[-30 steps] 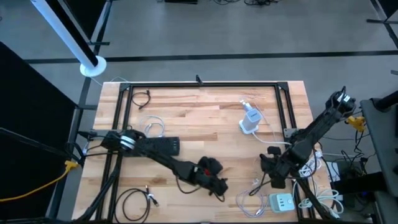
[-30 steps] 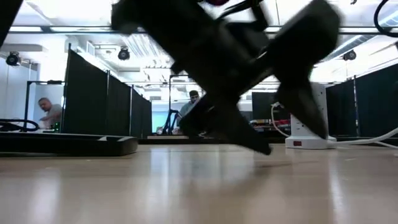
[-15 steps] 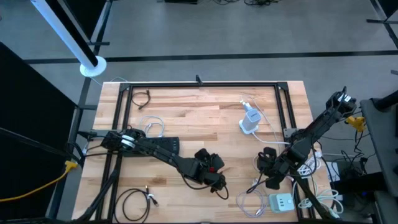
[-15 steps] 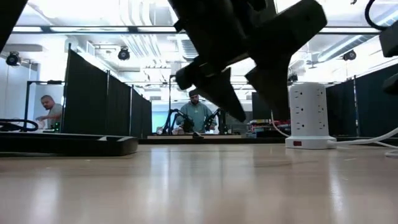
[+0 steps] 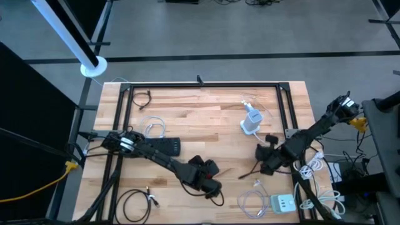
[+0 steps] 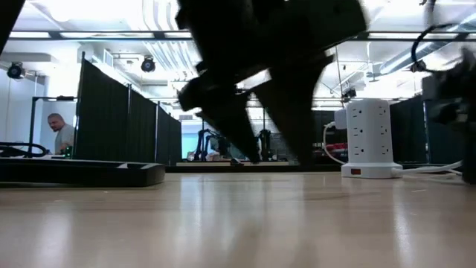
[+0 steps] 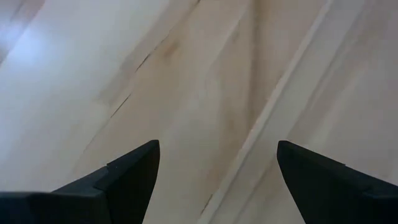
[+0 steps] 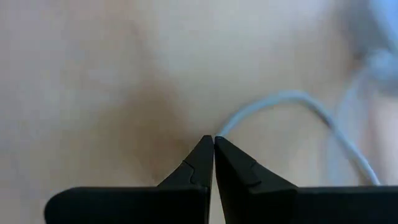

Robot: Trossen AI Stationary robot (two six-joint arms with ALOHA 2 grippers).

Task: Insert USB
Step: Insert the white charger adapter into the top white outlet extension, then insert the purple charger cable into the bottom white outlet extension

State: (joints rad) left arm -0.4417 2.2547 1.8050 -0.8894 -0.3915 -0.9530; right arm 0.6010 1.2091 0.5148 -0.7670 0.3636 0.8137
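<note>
While both arms reach over the table [image 5: 187,119], neither gripper carries anything that can be confirmed beyond a white cable at the right one. The table is a wood-plank top with a black frame [image 5: 200,85] running along its far edge and down both sides.

The left arm [image 5: 156,150] lies low across the near-left part of the top, its gripper [image 5: 211,185] near the middle of the front half. In the left wrist view its fingers [image 7: 130,171] stand wide apart over bare wood — nothing between them.

The right arm [image 5: 312,131] comes in from the right edge, with its gripper [image 5: 262,164] over the near-right part of the top. In the right wrist view the fingertips [image 8: 214,144] meet, and the cable [image 8: 292,102] runs out from that point — pinched at the tips as far as the view shows.

A white power tower [image 5: 251,120] stands upright on the far-right part of the top, close to the right gripper and well apart from the left one; the low view shows its outlets [image 6: 366,119]. A white charger [image 5: 282,203] lies at the near-right edge, with white loops of cable [image 5: 250,201] just beside it. Other coiled cables lie at the near-left [image 5: 134,203] and far-left [image 5: 142,98]. The USB plug itself cannot be told apart.
</note>
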